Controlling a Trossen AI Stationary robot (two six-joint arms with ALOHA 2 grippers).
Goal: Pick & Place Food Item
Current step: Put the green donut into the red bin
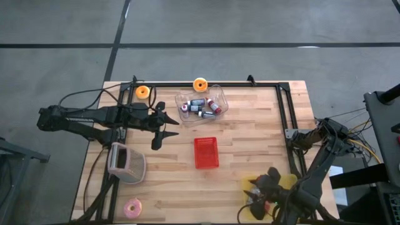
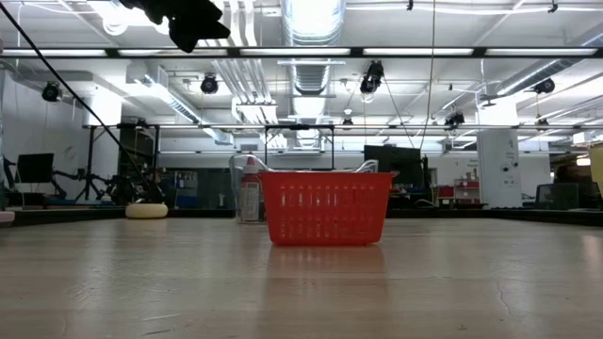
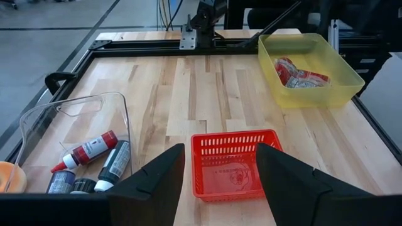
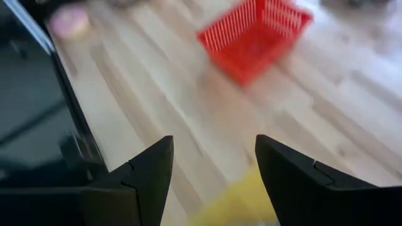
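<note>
Red plastic is showing between the fingers of the left gripper (image 3: 220, 182): the small mesh basket (image 1: 206, 152) is sitting on the wooden table (image 1: 250, 125) just ahead of that claw, empty as far as the left wrist view is showing. The left claw is hanging above the boards with its two dark fingers spread wide and nothing between them. Off to one side of it, close by, a clear plastic bin (image 3: 75, 125) is holding several small bottles (image 3: 91, 149) with red and dark labels. Farther ahead of the left claw, beyond the basket, a yellow tray (image 3: 311, 69) is holding a red and white food packet (image 3: 300, 74), the thing to be moved. The right gripper (image 4: 213, 172) is hovering right over that yellow tray at the near right corner of the table, fingers also spread apart and gripping nothing; the basket is lying well ahead of it. An orange tape roll (image 1: 200, 84) is resting behind the clear bin, another (image 1: 143, 92) beside the left arm, and a pink roll (image 1: 132, 208) near the front edge.
</note>
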